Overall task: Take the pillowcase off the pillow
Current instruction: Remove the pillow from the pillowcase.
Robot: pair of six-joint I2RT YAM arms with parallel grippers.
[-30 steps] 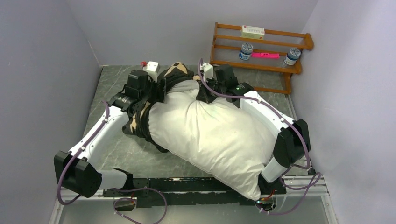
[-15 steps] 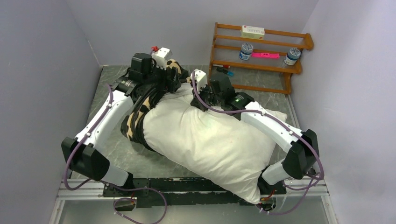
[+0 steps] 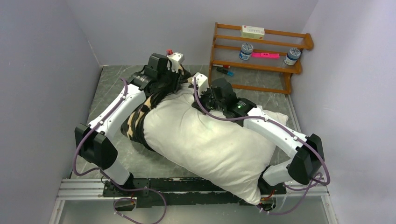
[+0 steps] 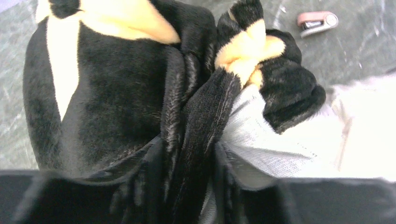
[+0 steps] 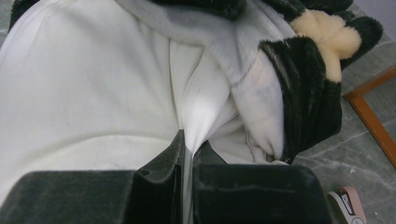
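the soft, limp plush pillowcase [image 4: 107,93] lay bunched over the far-left end of the plump, probably light pillow [image 3: 210,140] on the bench [image 3: 102,88]. the left tool [image 4: 187,186] was still closing on its thick fold, not yet a firm hold; the right tool [image 5: 187,158] pinched white pillow fabric.

I'm seeing soft, even light falling from overhead in the top view, and it is casting only faint shadows on the table [image 3: 149,163] under the pillow [image 3: 210,140]. In the left wrist view the pillow's white is blowing out at the right, while the pillowcase [image 4: 116,93] is showing crisp plush detail. The left gripper [image 4: 184,158] and right gripper [image 5: 190,144] are blurring into dark, unfocused shapes along the bottom edges.
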